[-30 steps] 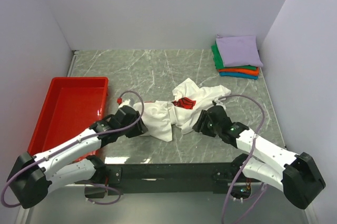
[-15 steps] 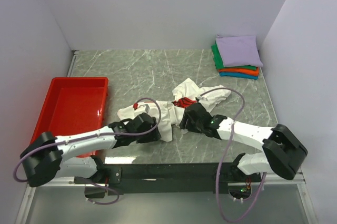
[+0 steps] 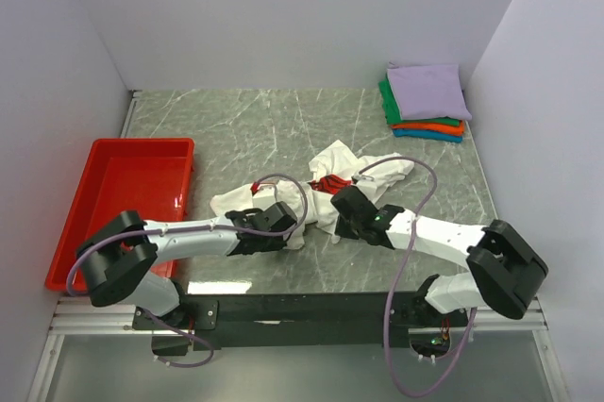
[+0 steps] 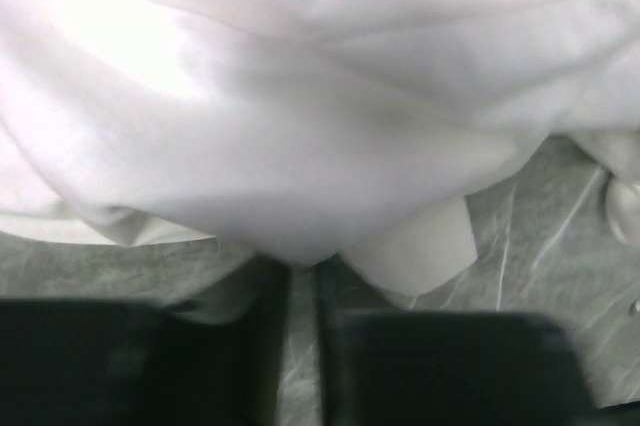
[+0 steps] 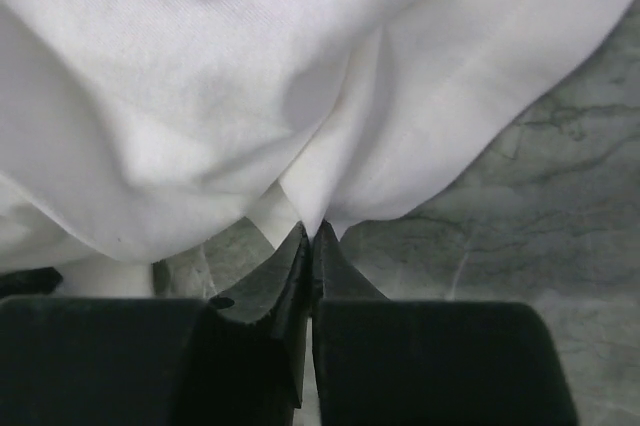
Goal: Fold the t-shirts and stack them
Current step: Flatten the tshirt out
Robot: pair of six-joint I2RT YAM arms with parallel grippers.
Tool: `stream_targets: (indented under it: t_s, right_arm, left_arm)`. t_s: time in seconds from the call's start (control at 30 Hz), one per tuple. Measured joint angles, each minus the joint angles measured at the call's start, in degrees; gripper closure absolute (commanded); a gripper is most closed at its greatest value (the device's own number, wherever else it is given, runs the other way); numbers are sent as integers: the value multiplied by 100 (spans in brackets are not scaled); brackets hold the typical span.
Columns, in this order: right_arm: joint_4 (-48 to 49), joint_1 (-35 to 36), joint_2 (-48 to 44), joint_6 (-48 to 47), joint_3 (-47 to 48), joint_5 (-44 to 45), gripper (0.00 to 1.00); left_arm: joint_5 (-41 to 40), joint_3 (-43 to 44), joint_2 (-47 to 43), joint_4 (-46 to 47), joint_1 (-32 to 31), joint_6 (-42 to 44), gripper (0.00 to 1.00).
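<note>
The right gripper (image 5: 309, 238) is clamped tight on a fold of the white t-shirt (image 3: 283, 198), jaws fully together. The left gripper (image 4: 303, 281) is low at the near hem, jaws narrow, cloth drawn to a point between them. The shirt lies crumpled in the middle of the table (image 3: 226, 124), its red print (image 3: 328, 184) peeking out. Over in the far right corner sit the folded tees (image 3: 427, 98), stacked, lavender on top.
</note>
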Motion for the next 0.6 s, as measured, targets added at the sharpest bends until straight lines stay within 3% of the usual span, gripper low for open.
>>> stream_targets:
  t_s: [0.03, 0.27, 0.47, 0.6]
  right_arm:
    - [-85, -2, -101, -13, 0, 37, 100]
    - [-914, -138, -1414, -11, 0, 422, 100]
    - [-2033, -664, -2907, -136, 280, 752, 100]
    - [-2638, -1071, -3510, -367, 1045, 901, 100]
  left_arm:
    - [-90, 50, 28, -74, 0, -20, 98]
    - [-715, 223, -407, -874, 4, -201, 99]
    - [-1241, 614, -2168, -2013, 17, -428, 100]
    - [-1690, 1464, -3289, -2730, 22, -413, 100]
